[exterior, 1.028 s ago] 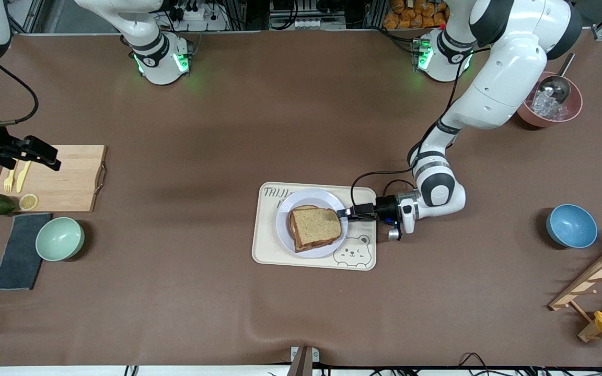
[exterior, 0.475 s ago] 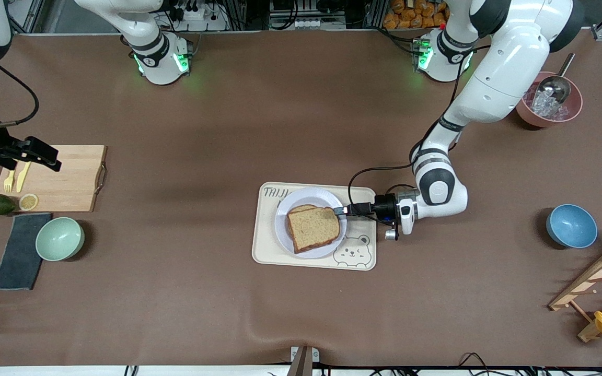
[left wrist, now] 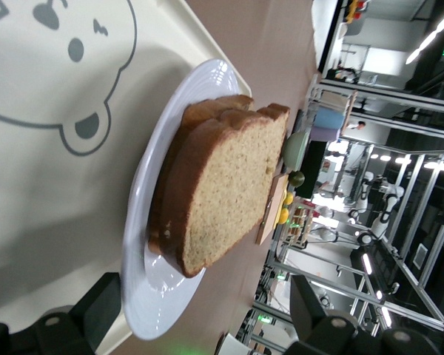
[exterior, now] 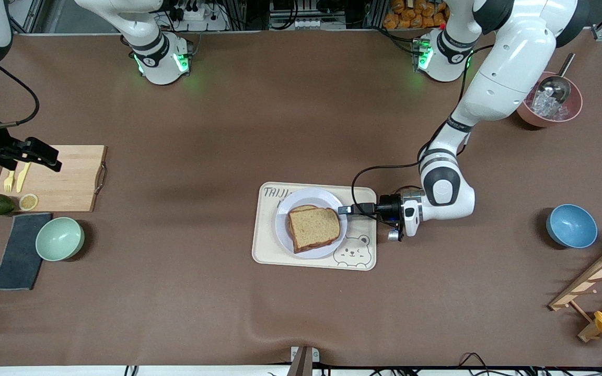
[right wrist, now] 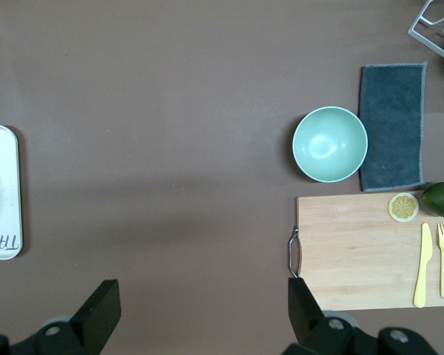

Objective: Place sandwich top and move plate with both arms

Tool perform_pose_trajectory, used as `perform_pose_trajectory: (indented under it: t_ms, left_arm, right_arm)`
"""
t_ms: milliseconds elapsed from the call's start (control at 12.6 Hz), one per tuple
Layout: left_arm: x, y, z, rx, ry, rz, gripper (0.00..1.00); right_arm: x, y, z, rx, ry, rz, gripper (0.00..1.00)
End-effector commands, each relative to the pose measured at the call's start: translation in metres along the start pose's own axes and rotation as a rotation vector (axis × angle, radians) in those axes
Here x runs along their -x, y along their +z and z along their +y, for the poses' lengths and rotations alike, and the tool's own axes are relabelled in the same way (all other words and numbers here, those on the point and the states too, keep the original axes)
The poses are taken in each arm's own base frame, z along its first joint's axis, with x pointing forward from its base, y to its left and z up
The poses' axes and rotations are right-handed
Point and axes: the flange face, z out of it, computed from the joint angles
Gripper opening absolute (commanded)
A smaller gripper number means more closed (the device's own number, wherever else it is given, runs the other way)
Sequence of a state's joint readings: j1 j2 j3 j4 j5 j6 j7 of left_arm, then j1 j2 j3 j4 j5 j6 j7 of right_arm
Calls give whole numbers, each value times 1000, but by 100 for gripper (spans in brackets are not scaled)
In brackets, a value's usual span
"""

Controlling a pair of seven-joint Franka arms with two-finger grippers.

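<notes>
brown table (exterior: 186,292): left gripper (exterior: 344,210) wide open, empty, just beside sandwich top (exterior: 314,226) on plate (exterior: 283,225).

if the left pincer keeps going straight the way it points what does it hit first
Probably the sandwich top: the open left pincer points level across the tray at it, with its tips already over the plate rim. Its height is uncertain.
</notes>
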State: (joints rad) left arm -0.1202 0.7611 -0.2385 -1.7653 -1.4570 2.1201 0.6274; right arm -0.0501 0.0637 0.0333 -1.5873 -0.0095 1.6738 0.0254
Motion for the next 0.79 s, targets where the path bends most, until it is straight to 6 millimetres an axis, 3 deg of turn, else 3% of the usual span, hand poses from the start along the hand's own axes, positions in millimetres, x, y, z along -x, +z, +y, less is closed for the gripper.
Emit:
perform_pose_trajectory:
  t_ms: [0, 316, 712]
  left_arm:
    - [4, -19, 34, -76, -24, -10, 100]
    - [5, -37, 63, -155, -22, -21, 100]
    - [17, -87, 147, -405, -4, 16, 100]
  right_arm:
    - [-4, -3, 2, 4, 10, 3, 100]
    - [-4, -2, 3, 4, 10, 2, 100]
    - [-4, -2, 3, 6, 8, 0, 100]
